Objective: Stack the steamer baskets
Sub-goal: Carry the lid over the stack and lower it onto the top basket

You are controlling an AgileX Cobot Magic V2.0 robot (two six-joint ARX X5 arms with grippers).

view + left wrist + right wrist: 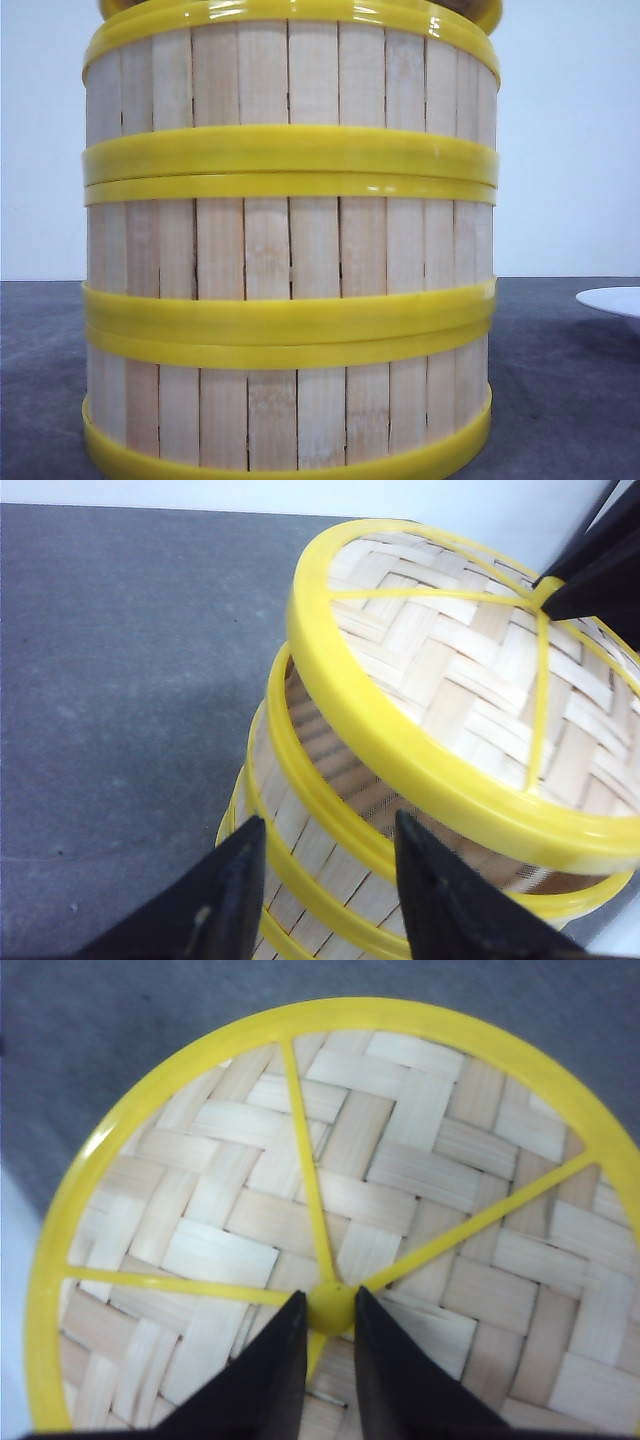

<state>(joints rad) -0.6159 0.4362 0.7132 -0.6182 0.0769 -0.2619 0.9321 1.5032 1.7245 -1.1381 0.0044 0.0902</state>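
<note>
On the dark grey desk (560,400) the three round steamer baskets (290,260) of pale bamboo slats with glossy yellow rims stand one upon another as a straight column, filling the front view from about 9 o'clock to past centre, with the edge of a white plate (615,300) off at 3 o'clock, well apart from them. Going from the left: the left tool (325,880) hangs beside the stack with its black fingers moderately spread and nothing between them, pointing at the upper wall of the column just under the flat round woven-bamboo lid with a yellow rim and yellow spokes (470,680). That lid lies tilted, riding off to one side of the top basket's rim, so that a gap shows beneath it in the left wrist view. The right tool (330,1325) is directly above the lid's middle, its two fingers narrowed on the small yellow hub knob (331,1305) where the spokes meet; they appear to pinch it. The relation that matters, I judge, is that the lid's centre sits off the stack's vertical axis; the right arm, already at the hub, is best placed to shift it until the rims line up all round.
</note>
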